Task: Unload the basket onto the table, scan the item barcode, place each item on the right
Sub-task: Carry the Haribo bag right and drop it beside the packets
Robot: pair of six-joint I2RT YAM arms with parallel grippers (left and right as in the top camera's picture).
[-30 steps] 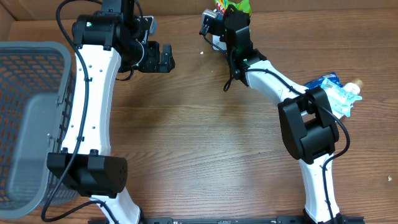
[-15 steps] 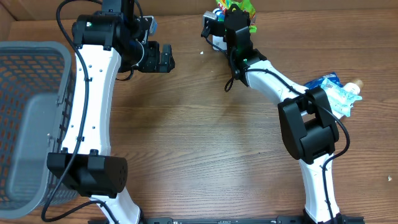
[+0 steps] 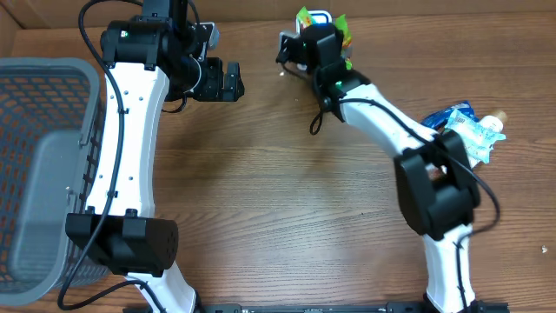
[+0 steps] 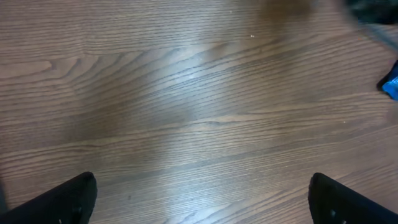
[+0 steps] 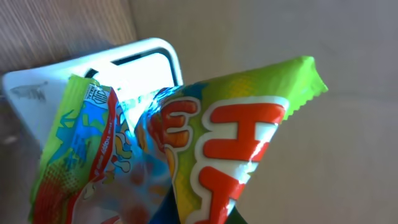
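Observation:
The item is a green candy bag (image 5: 239, 140) with red letters, crumpled and filling the right wrist view. My right gripper (image 3: 322, 33) is shut on it at the table's far edge; its fingers are hidden behind the bag. Directly behind the bag stands a white scanner (image 5: 134, 65), also visible in the overhead view as the white scanner (image 3: 320, 16) between the bag's green edges (image 3: 303, 16). No barcode shows on the bag. My left gripper (image 3: 233, 81) hangs open and empty over the table at the upper left, its dark fingertips (image 4: 69, 198) far apart above bare wood.
A grey mesh basket (image 3: 35, 165) stands at the left edge of the table. A blue packet and a small bottle (image 3: 473, 130) lie at the right, beside my right arm. The packet's blue corner (image 4: 390, 84) shows in the left wrist view.
My right gripper has shifted a little toward me with the candy bag, and the white scanner now shows behind it. The left arm has not moved.

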